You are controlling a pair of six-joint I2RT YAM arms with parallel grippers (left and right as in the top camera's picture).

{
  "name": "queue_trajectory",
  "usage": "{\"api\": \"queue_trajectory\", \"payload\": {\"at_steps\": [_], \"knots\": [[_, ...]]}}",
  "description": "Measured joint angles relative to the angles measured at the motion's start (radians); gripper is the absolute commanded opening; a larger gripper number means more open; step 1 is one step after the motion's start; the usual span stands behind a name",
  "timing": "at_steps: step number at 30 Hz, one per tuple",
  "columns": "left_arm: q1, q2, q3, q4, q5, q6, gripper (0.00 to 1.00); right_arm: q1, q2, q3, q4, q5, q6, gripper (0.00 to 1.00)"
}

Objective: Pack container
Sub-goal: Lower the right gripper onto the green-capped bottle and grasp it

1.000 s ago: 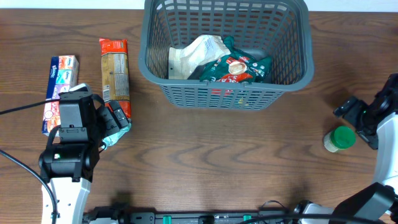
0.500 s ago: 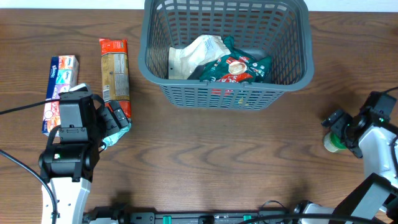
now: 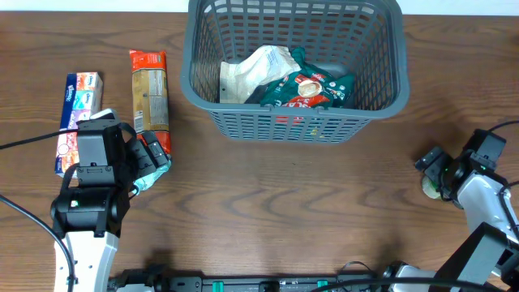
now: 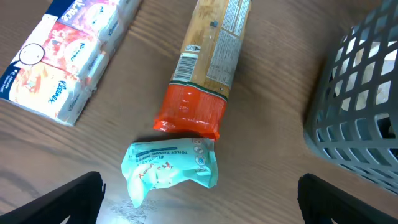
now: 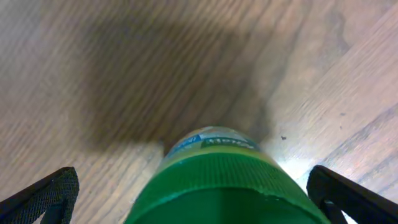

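my right pincer point(image 5: 196, 194) is spread wide, straddling the upright green-capped jar point(image 5: 214, 165) without clenching, placed, i judge, to grip it for the container point(image 3: 243, 122).

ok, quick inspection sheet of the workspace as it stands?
Surface: wood table, no spills seen.
Job's things: basket, snack bags inside.
Clutter: tissues, cracker pack and wipes pouch on the left; jar on the right.
Grippers: left gripper open over the pouch; right gripper open, astride the jar.
Cables: black cable by the left arm.
Surroundings: nothing seen.
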Motion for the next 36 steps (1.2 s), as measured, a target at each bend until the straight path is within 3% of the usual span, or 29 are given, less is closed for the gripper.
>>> {"api": "queue_trajectory", "payload": {"at_steps": [3, 8, 15, 19, 21, 23, 36], "knots": [[0.0, 0.0, 0.0, 0.0, 0.0, 0.0, 0.98, 0.0, 0.0, -0.005, 0.008, 0.0, 0.0, 0.96], [0.0, 0.0, 0.0, 0.0, 0.0, 0.0, 0.99, 0.0, 0.0, -0.005, 0.019, 0.001, 0.008, 0.77], [0.0, 0.0, 0.0, 0.0, 0.0, 0.0, 0.99, 0.0, 0.0, -0.005, 0.016, 0.008, 0.009, 0.62], [0.0, 0.0, 0.0, 0.0, 0.0, 0.0, 0.98, 0.0, 0.0, -0.005, 0.012, 0.01, 0.012, 0.43], [0.0, 0.0, 0.0, 0.001, 0.0, 0.0, 0.99, 0.0, -0.008, -0.004, 0.014, 0.018, 0.013, 0.26], [0.0, 0.0, 0.0, 0.001, 0.0, 0.0, 0.99, 0.0, -0.015, -0.002, 0.016, 0.021, 0.013, 0.04], [0.0, 0.0, 0.0, 0.0, 0.0, 0.0, 0.99, 0.0, -0.015, 0.01, -0.022, 0.018, 0.021, 0.01]]}}
